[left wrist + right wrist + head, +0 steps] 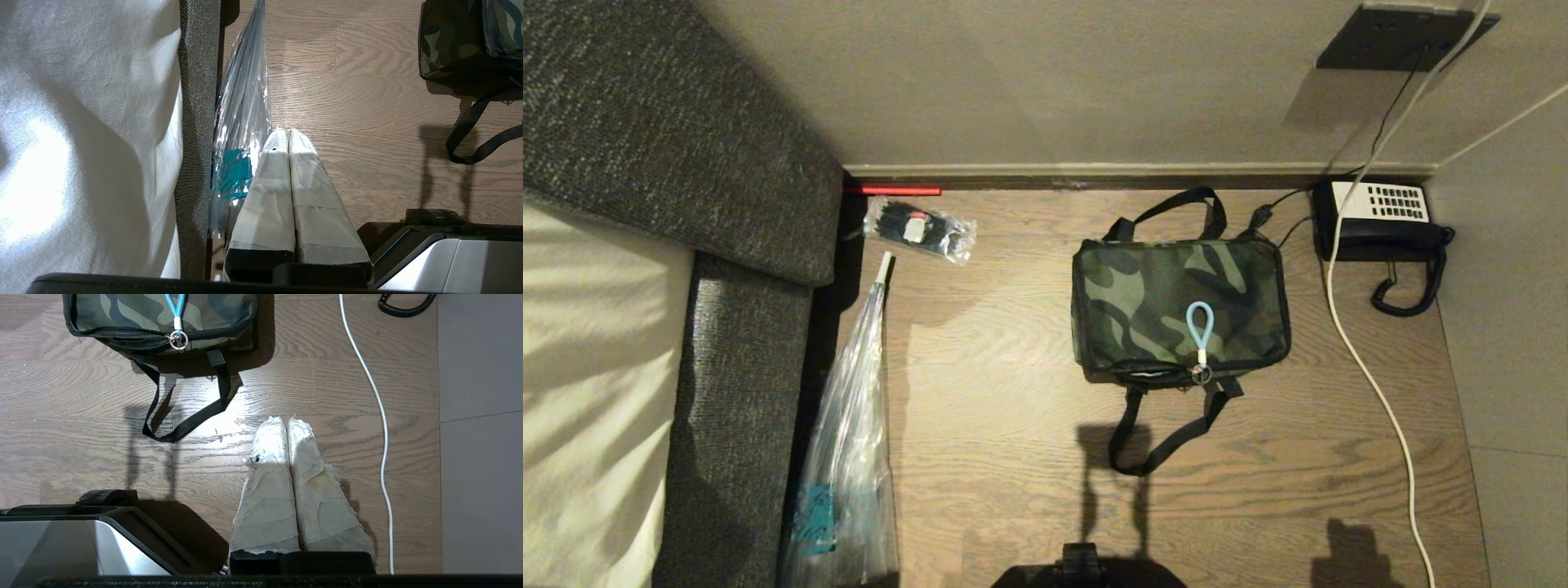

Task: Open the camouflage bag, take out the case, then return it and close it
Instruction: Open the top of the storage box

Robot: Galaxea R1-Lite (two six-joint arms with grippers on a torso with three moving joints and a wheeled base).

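A: Which step is shown?
B: The start. The camouflage bag (1180, 309) lies zipped on the wooden floor (1013, 392), left of the telephone (1380, 220).

A: Grippers?
B: Left gripper (288, 134) and right gripper (286, 421) hover pressed closed, empty, short of the bag. Next: pinch the light-blue loop (1200, 327).

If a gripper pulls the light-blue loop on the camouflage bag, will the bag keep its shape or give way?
The camouflage bag looks like soft fabric, so it would probably sag or slide on the smooth wooden floor rather than resist. The light-blue loop lies limp on the lid, so it is likely floppy. The strap handle curls loosely and may drag.
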